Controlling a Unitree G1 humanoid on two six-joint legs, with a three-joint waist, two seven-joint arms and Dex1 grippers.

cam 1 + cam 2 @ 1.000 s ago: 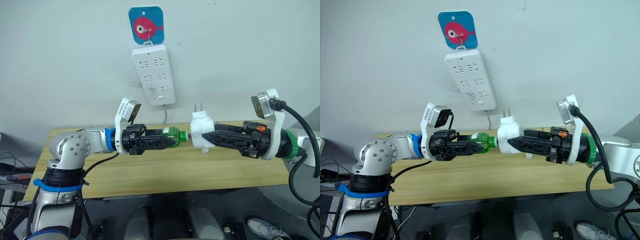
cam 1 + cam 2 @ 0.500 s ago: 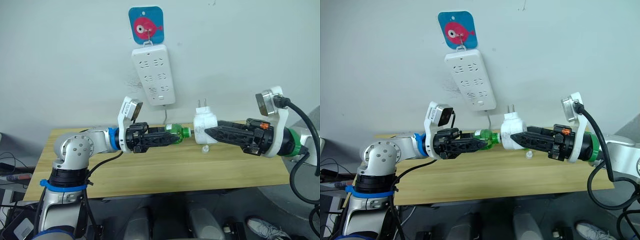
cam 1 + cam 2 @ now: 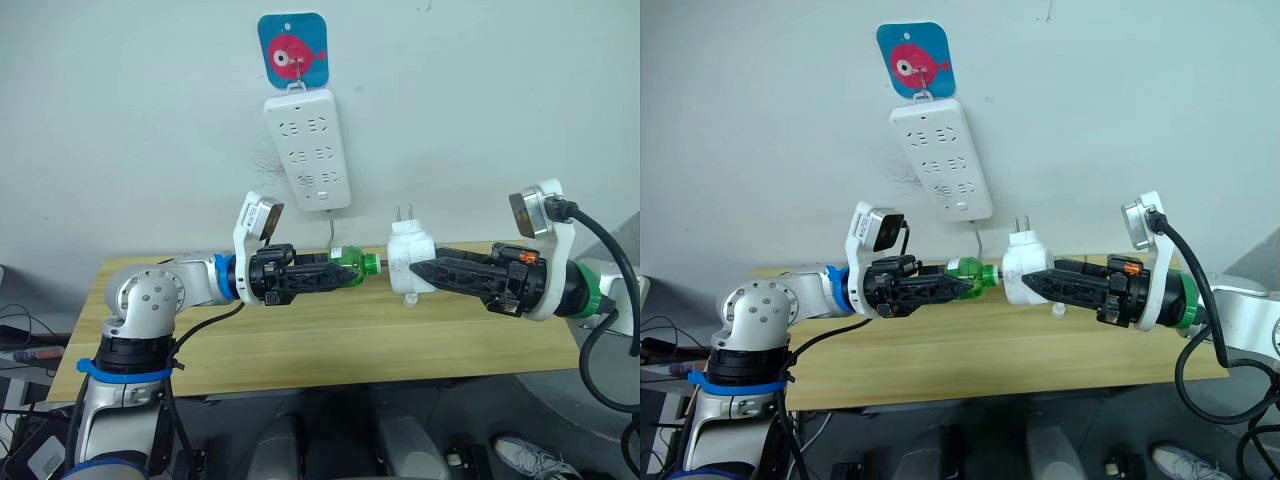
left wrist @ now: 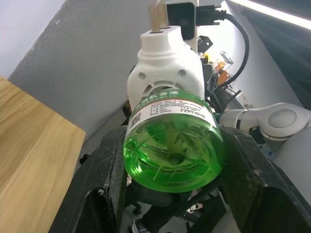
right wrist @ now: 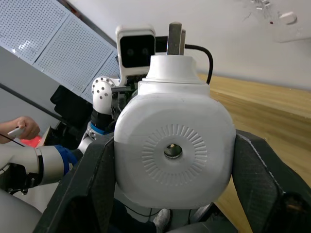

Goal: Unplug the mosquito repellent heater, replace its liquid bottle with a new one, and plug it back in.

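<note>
The right end effector [image 3: 418, 270] is clamped on one mosquito repellent heater [image 3: 409, 258], held in the air above the wooden surface [image 3: 330, 335], its two metal prongs [image 3: 402, 214] pointing up. The left end effector [image 3: 340, 276] is clamped on one green liquid bottle [image 3: 351, 268], laid sideways with its neck at the heater's left side. One small clear cap-like item [image 3: 411, 299] is noted on the surface below the heater. One white power strip [image 3: 307, 150] hangs on the wall beneath one fish-patterned hook plate [image 3: 293, 49].
</note>
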